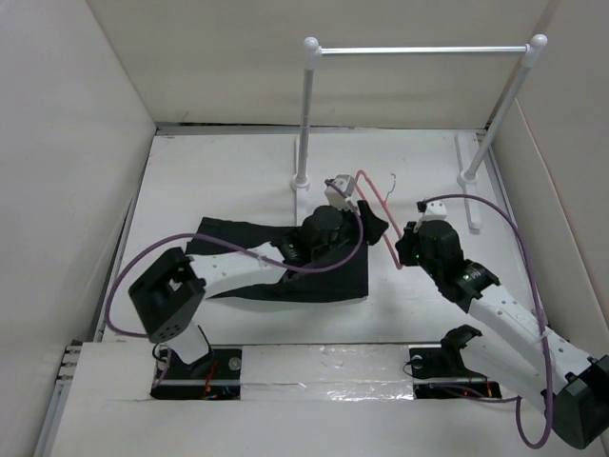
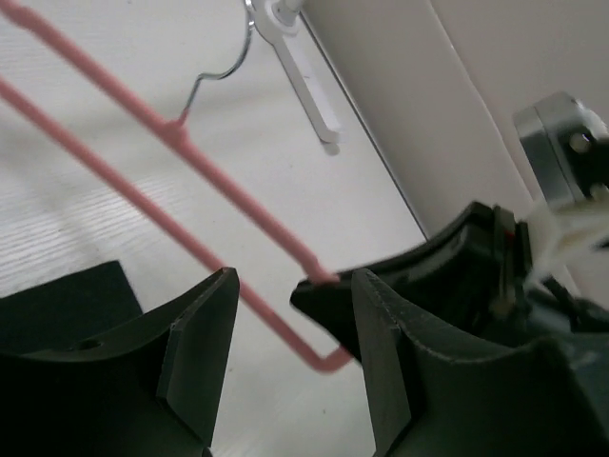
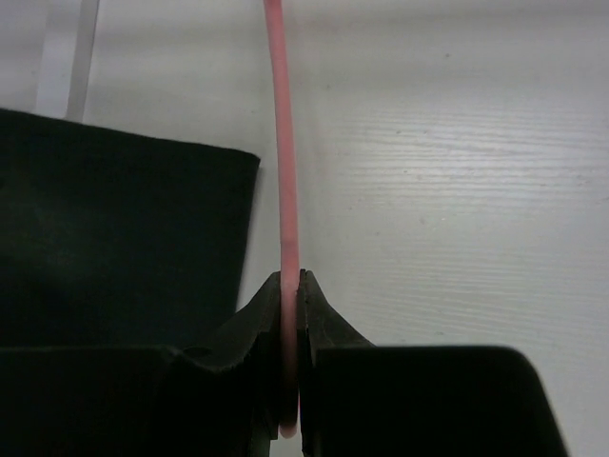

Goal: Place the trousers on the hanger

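Note:
The black trousers lie flat on the white table, partly under my left arm; a piece also shows in the right wrist view. The thin pink hanger is held up just right of them, its metal hook pointing to the back. My right gripper is shut on the hanger's rod near one end corner. My left gripper is open, its jaws on either side of the hanger's lower bar without touching it, close to the right gripper's fingers.
A white rail on two posts stands at the back, with flat feet on the table. White walls close in the left, back and right sides. A purple cable loops over the right arm.

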You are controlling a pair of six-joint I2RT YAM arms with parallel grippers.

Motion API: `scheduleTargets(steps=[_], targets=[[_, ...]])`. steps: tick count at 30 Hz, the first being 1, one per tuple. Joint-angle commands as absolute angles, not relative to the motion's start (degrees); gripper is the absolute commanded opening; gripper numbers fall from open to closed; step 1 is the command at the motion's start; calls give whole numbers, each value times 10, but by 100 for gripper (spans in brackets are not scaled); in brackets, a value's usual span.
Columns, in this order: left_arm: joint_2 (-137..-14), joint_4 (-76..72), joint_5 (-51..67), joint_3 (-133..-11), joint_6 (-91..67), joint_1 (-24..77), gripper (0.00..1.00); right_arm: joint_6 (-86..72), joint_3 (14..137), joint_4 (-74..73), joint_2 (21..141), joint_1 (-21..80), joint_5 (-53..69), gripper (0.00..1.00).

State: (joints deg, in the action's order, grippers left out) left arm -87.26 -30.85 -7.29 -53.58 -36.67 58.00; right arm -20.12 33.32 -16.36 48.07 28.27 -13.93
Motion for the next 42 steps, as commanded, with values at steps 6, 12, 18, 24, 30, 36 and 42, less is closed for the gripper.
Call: scheduleTargets(steps=[6, 12, 18, 24, 30, 36, 42], targets=[[-1059, -308, -23, -705, -409, 583, 51, -237, 325, -87, 493, 351, -190, 0], [-1089, -293, -39, -726, -418, 583, 49, -242, 318, -84, 486, 368, -231, 0], [-1106, -301, -34, -729, -442, 583, 40, -242, 308, -69, 482, 380, -229, 0], [-1122, -316, -25, -736, -453, 589, 0, -243, 312, -97, 482, 399, -269, 6], [-1074, -374, -39, -651, -456, 589, 0, -241, 315, -148, 432, 399, -249, 57], [-1028, -452, -15, -562, -465, 576, 0, -209, 349, -228, 336, 393, -204, 83], [-1011, -506, 25, -520, -472, 581, 0, -205, 352, -184, 334, 343, -141, 31]])
